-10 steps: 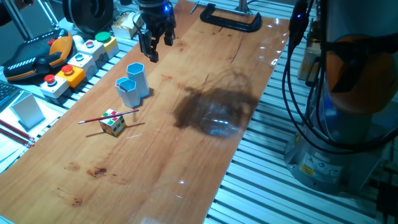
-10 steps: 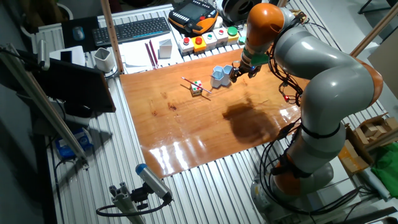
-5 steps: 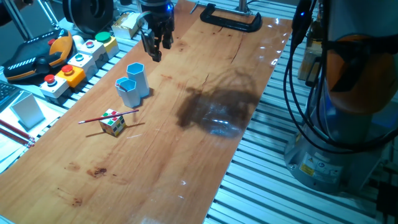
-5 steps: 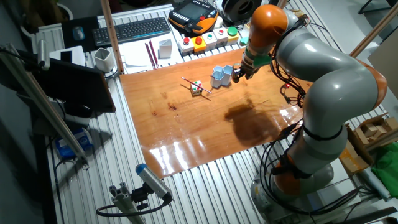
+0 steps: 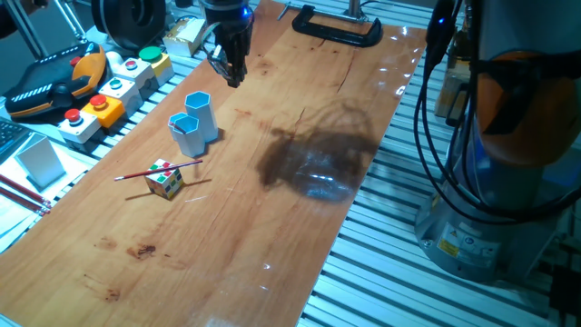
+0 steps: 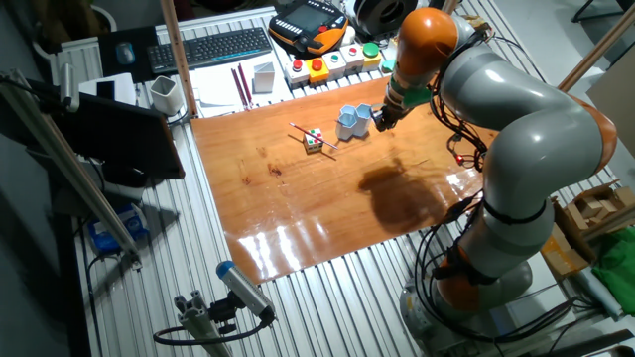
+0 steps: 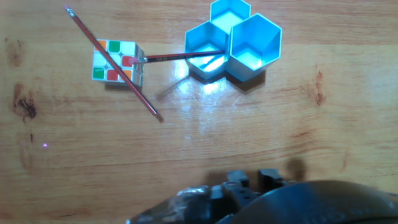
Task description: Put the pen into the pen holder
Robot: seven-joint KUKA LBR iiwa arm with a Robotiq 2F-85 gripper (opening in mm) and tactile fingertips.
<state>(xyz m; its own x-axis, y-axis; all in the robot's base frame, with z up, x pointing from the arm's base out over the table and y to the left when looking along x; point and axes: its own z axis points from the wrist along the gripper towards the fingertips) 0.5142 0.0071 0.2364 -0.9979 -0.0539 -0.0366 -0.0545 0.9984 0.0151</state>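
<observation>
The gripper [image 5: 231, 73] hangs over the far end of the wooden table [image 5: 272, 236], fingers pointing down, just beyond the blue cups and clear of them. From the fixed views the fingers read as one dark narrow shape, and the hand view catches only dark stubs at its lower edge, but the claw is open only narrowly. Nearest to it stands the pen holder [image 5: 201, 116], the taller light-blue hexagonal cup with a bright blue rim, upright. The shorter matching cup [image 5: 187, 136] stands touching it on the side away from the gripper. In the hand view the cluster shows three hexagonal openings packed together. Further out sits a small colour-tiled cube [image 5: 165, 180], near the cups but apart from them. The pen [image 5: 136, 174] is not in the holder: it lies slanted across the top of the cube, both ends sticking well out past it. The hand view shows a second thin red stick [image 7: 177, 58] standing in one of the cups, leaning out over its rim. Off the table's edge, beside the cups, sits a box of red, yellow and green push buttons [image 5: 118, 86], and a black clamp [image 5: 336, 29] grips the table's far end.
</observation>
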